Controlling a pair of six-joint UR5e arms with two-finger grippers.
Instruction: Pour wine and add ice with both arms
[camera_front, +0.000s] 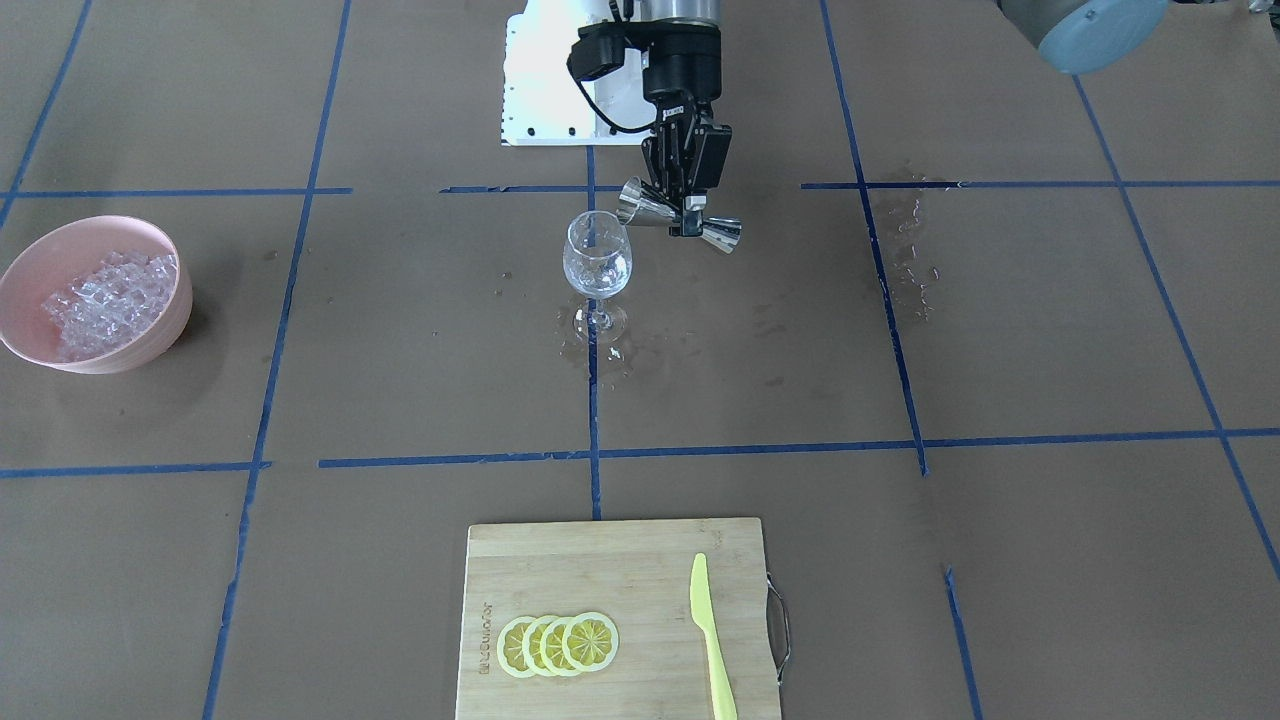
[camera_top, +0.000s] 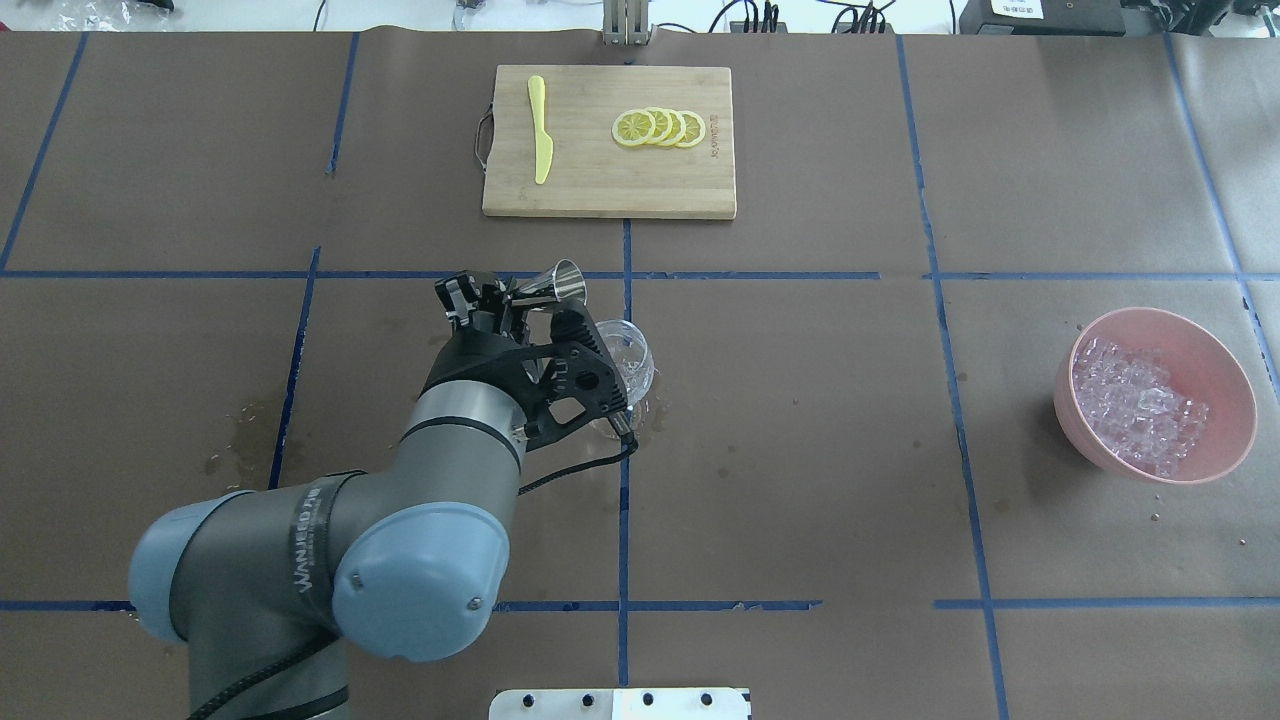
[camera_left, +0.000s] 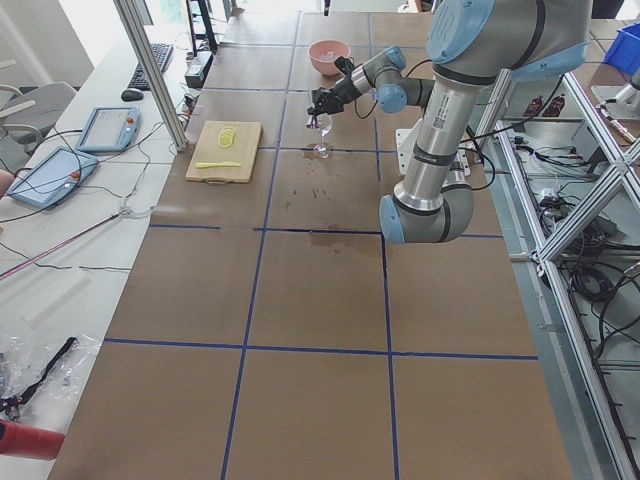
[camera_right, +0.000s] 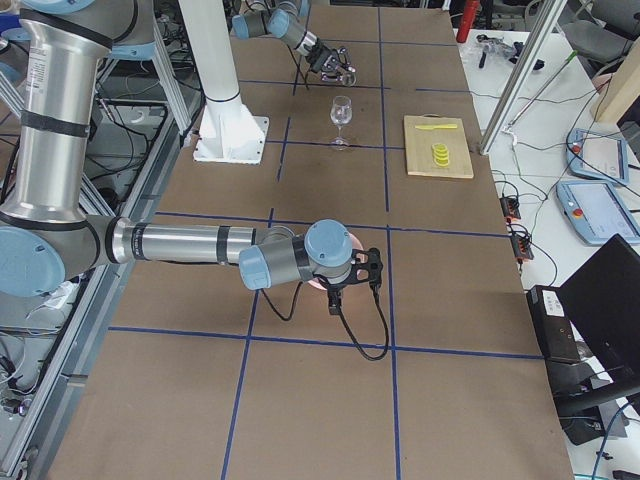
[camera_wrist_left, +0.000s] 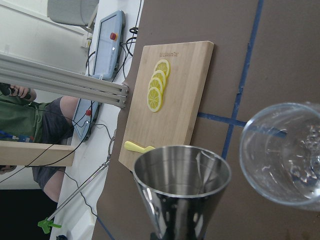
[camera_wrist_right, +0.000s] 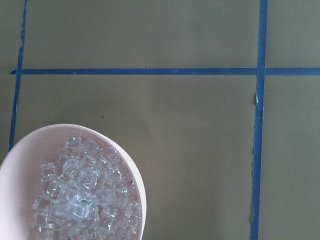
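Observation:
My left gripper (camera_front: 686, 196) is shut on the waist of a steel jigger (camera_front: 680, 216), tipped on its side with one mouth next to the rim of the wine glass (camera_front: 598, 262). In the left wrist view the jigger (camera_wrist_left: 182, 187) looks empty inside, and the glass (camera_wrist_left: 285, 152) shows only clear droplets. I cannot make out any wine or stream. The ice (camera_front: 112, 298) fills a pink bowl (camera_front: 150, 345) far off on the robot's right. My right gripper (camera_right: 355, 272) hangs over that bowl; I cannot tell if it is open or shut. The right wrist view shows the ice (camera_wrist_right: 80, 200), no fingers.
A wooden cutting board (camera_front: 600, 570) at the operators' side carries lemon slices (camera_front: 558, 643) and a yellow knife (camera_front: 710, 640). Wet patches lie around the glass foot (camera_front: 600, 345) and on the paper (camera_front: 905, 250) to the robot's left. The white base plate (camera_front: 545, 90) sits behind the glass.

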